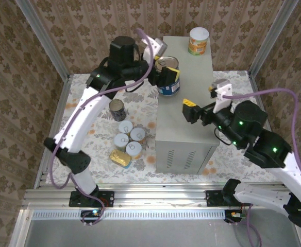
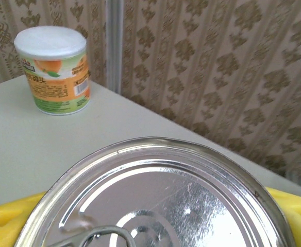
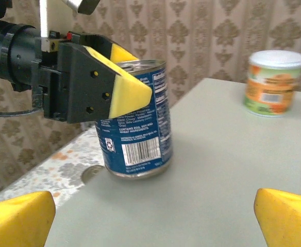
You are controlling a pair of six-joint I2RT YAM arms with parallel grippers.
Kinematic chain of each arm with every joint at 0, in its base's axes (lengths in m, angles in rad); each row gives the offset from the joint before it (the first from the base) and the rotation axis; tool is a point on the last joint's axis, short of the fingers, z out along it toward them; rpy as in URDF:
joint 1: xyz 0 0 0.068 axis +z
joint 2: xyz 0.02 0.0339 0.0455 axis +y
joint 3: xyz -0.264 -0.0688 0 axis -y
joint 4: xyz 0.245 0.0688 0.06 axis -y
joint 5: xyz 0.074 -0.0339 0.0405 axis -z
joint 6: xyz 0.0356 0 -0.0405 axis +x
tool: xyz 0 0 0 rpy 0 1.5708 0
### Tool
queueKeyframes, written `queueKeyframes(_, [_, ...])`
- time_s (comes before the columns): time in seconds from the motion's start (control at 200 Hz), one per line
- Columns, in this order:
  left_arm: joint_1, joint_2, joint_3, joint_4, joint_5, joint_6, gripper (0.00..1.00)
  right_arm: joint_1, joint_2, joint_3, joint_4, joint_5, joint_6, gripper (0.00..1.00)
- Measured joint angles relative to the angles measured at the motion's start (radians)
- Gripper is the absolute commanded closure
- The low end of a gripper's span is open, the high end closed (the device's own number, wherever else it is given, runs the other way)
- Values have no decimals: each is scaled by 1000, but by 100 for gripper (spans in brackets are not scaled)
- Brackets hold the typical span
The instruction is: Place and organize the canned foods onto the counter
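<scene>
A blue-labelled can (image 1: 168,78) with a silver pull-tab lid (image 2: 161,200) is held over the left edge of the counter (image 1: 194,118), a pale grey box. My left gripper (image 1: 167,72) is shut on it near its top, one yellow pad (image 3: 127,87) on each side. A shorter orange can (image 1: 198,41) with a white lid (image 2: 50,42) stands at the counter's far end. My right gripper (image 3: 153,221) hovers open over the counter's near half with nothing between its fingers, pointing at the blue can (image 3: 137,128).
On the floral floor left of the counter stand a silver-topped can (image 1: 117,109) and several white-lidded cans (image 1: 130,138), with a flat yellow tin (image 1: 119,158) in front. Patterned walls and metal posts enclose the space.
</scene>
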Motion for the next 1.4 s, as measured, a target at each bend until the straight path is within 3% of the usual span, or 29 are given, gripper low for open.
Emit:
queueKeyframes(0.2, [-40,164,268,-148,-96,106,100,-1,-54,-6,-77,84,-5,0])
queueKeyframes(0.4, [-52,191,310,-169,-134,140,97,-2,-74,-21,-126,122,-5,0])
queueKeyframes(0.695, [-52,206,331,-174,-145,143,22,-2,-105,-33,-153,150,-5,0])
queueKeyframes(0.8, [-50,206,330,-174,-140,143,9,-2,-103,-33,-153,152,-5,0])
queueKeyframes(0.955, [-43,128,174,-88,-125,141,3,-2,-96,-33,-153,151,-5,0])
queueKeyframes(1.17, [-31,-3,-38,26,-109,130,2,-2,-94,-33,-160,151,-5,0])
queueKeyframes(1.4, [-23,-26,-105,100,-99,108,15,-2,-94,-33,-160,151,-5,0])
